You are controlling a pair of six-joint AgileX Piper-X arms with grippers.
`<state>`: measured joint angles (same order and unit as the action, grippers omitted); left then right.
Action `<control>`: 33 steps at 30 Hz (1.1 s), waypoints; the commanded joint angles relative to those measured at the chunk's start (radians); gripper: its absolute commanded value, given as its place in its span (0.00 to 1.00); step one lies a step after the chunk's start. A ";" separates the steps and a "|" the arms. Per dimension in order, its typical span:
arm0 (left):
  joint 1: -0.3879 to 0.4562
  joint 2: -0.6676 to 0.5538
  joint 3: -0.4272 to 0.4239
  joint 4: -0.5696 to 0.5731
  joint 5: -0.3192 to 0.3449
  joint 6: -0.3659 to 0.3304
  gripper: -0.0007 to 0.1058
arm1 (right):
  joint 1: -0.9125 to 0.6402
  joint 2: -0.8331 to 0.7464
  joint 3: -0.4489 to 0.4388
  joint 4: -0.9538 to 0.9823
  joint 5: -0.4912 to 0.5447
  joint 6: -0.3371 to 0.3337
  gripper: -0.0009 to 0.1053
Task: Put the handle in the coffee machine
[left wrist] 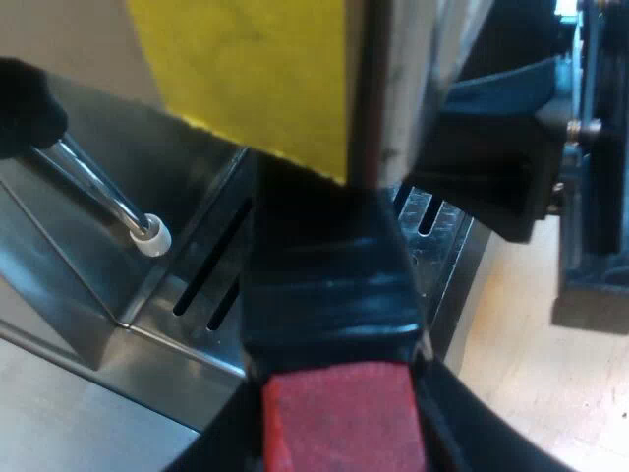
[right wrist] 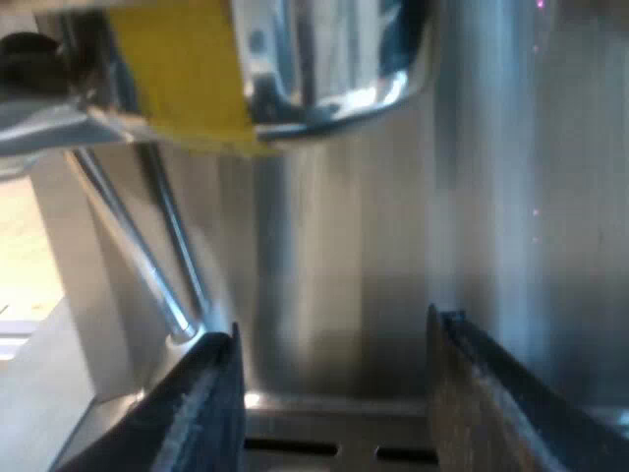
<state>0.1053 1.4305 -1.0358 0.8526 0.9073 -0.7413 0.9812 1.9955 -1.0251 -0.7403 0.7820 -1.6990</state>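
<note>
The holder's dark handle (left wrist: 329,285) runs from me up under the espresso machine (left wrist: 88,285), and its red end (left wrist: 344,418) is closest to me. My left gripper (left wrist: 344,442) is shut on the handle at that red end, one black finger on each side. A yellow label (left wrist: 246,69) sits on the machine just above the handle. My right gripper (right wrist: 334,393) is open before the machine's steel front (right wrist: 334,246), its fingers (right wrist: 197,413) wide apart with nothing between them. A shiny metal part with a yellow label (right wrist: 177,88) hangs above it.
The steam wand (left wrist: 108,192) with a white tip slants down over the slotted drip tray (left wrist: 211,285); it also stands beside my right gripper's finger (right wrist: 138,256). A dark bulky shape (left wrist: 491,167) sits beside the machine over the light wooden table (left wrist: 531,364).
</note>
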 commanded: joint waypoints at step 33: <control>-0.020 -0.029 -0.021 -0.003 0.206 0.095 0.01 | -0.048 0.123 -0.211 -0.288 0.045 -0.189 0.37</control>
<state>0.1053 1.4305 -1.0406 0.8501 0.8769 -0.7175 0.9446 2.1419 -1.2116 -0.9723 0.8643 -1.8700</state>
